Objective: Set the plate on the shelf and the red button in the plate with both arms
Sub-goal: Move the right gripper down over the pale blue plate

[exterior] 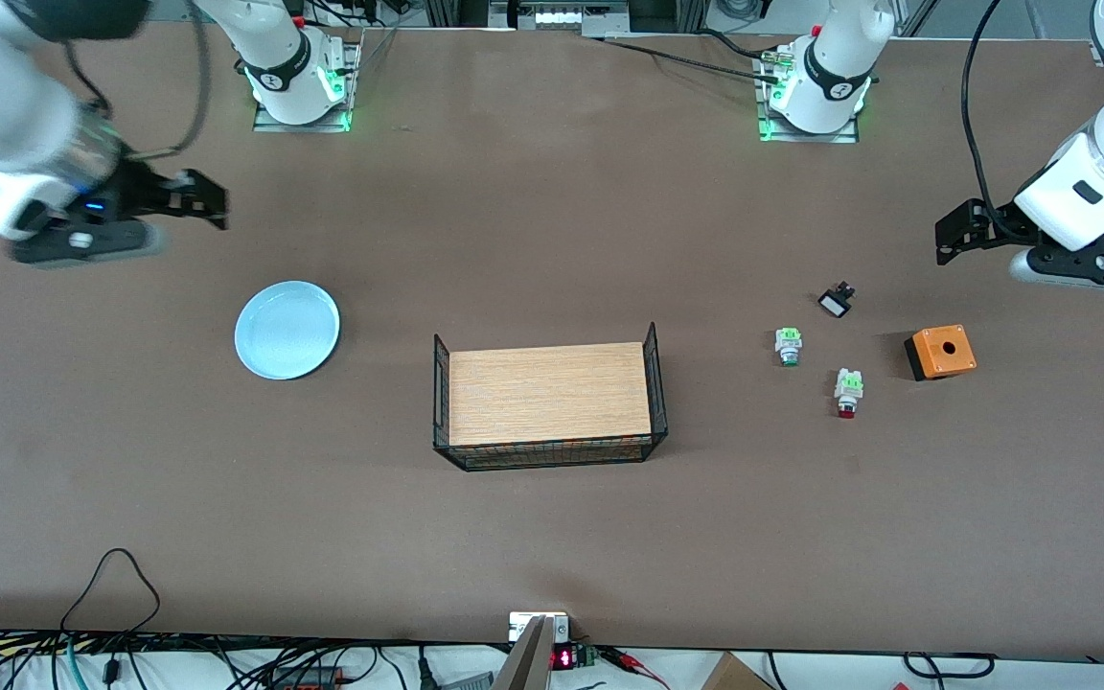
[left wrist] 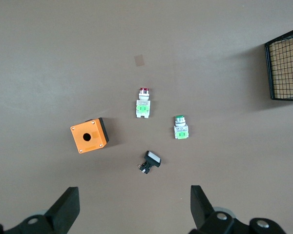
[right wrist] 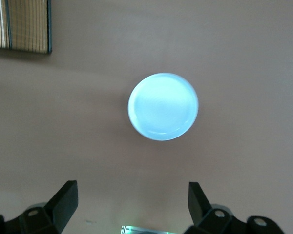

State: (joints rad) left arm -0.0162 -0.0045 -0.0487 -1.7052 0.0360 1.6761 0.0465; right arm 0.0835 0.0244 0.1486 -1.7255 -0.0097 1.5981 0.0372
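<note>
Wire basket (exterior: 547, 458) ctr (brown table (exterior: 552, 537))

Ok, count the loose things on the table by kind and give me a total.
Plate: 1
Wire basket: 1
Push-button switches: 2, the red button and a green-capped one
Orange box: 1
Small black part: 1
Total: 6

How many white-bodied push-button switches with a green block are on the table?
2. The red button lies nearest the front camera; the green-tipped switch lies beside it, toward the basket. None seems hidden.
</note>
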